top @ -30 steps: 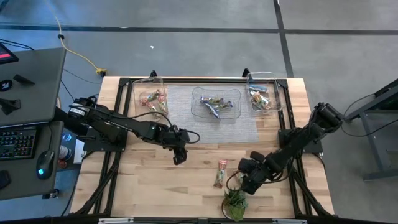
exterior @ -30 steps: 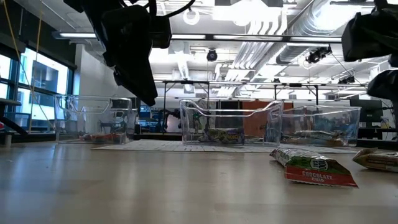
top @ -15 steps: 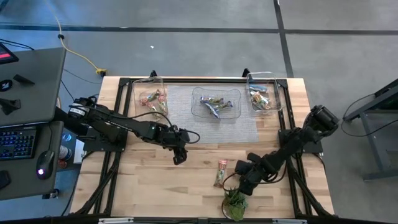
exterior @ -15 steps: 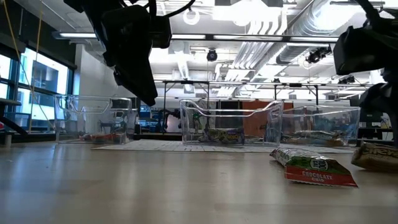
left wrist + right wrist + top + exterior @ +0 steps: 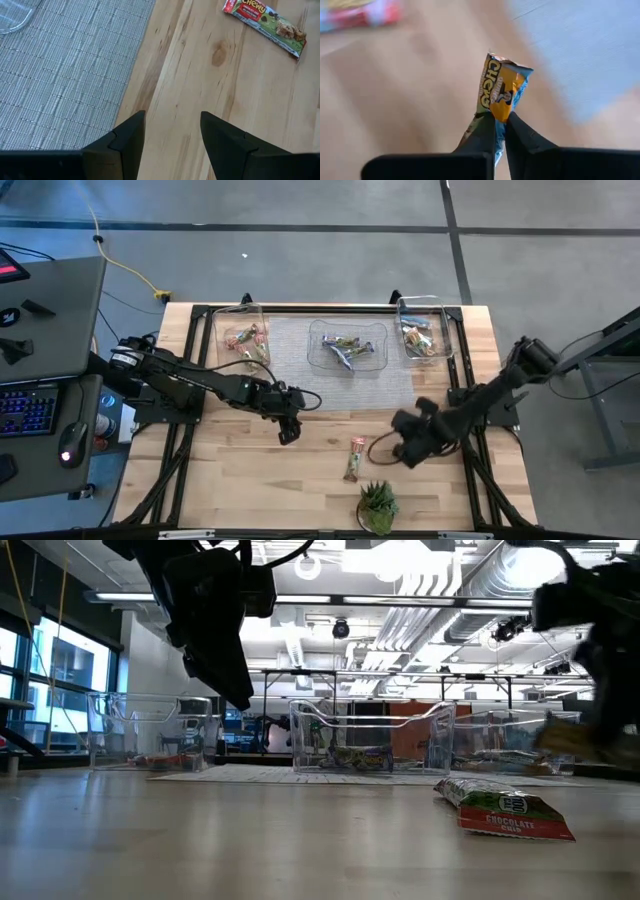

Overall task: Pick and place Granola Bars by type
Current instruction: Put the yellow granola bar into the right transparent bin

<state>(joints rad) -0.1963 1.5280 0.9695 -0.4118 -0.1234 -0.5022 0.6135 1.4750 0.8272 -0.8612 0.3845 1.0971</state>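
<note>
My right gripper (image 5: 408, 450) is near the table's right front, above the wood, shut on a tan-orange granola bar (image 5: 501, 86), which shows blurred in the low view (image 5: 568, 736). A green-and-red bar (image 5: 354, 459) lies flat on the wood beside it (image 5: 505, 808) (image 5: 265, 20). My left gripper (image 5: 288, 432) hangs open over bare wood at the mat's near edge, nothing between its fingers (image 5: 172, 135). More bars lie in three clear bins along the far edge: left (image 5: 243, 338), middle (image 5: 347, 345), right (image 5: 423, 330). My right gripper pinches the tan-orange bar between its two fingertips, on the wrapper's flat faces (image 5: 499, 111) partway along its length. Most of the bar sticks out beyond the fingertips, and a short part (image 5: 469, 134) trails back beside one finger. The bar is lifted clear of the table.
A grey woven mat (image 5: 300, 375) lies under the middle bin. A small green potted plant (image 5: 377, 505) stands at the near edge, just in front of my right gripper. A desk with keyboard and mouse (image 5: 40, 400) stands left of the table.
My right gripper has shut on the tan-orange bar that lay on the wood near the plant. It has lifted the bar clear and moved up and toward the far edge, away from the plant. The green-and-red bar has stayed in place.
</note>
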